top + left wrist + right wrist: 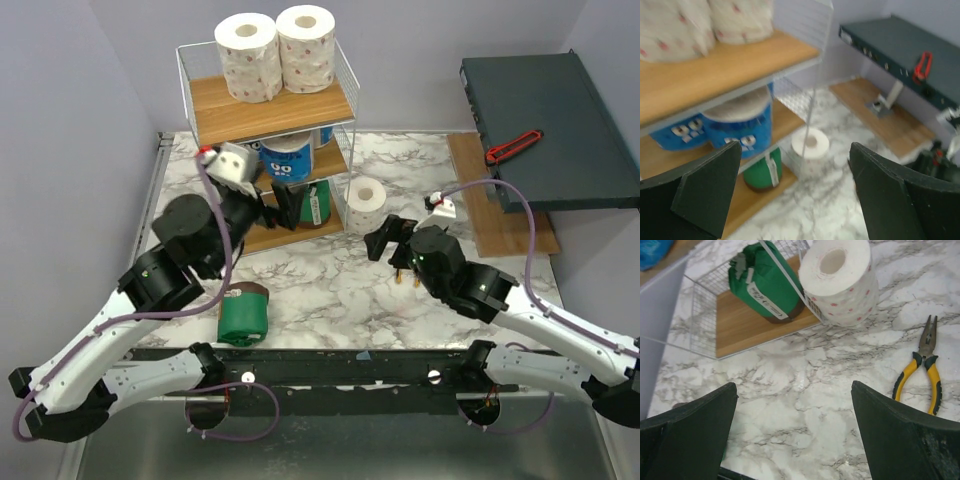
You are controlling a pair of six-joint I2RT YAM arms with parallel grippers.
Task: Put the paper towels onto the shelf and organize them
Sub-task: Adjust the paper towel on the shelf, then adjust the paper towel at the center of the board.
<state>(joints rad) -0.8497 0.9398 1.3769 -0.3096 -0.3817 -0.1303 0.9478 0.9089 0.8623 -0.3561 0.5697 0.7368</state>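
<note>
Where the left claw fronts the shelf, a green roll shows partly.

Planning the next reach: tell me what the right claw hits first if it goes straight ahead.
Probably the bare marble table, just short of the white speckled roll beside the shelf; the right claw tilts downward, though depth is unclear.

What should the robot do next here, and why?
Probably ease the right gripper forward to the white roll. Its jaws stand open and empty, and that roll stands on the table just beside the shelf, straight ahead of it. A green roll also lies on the table.
</note>
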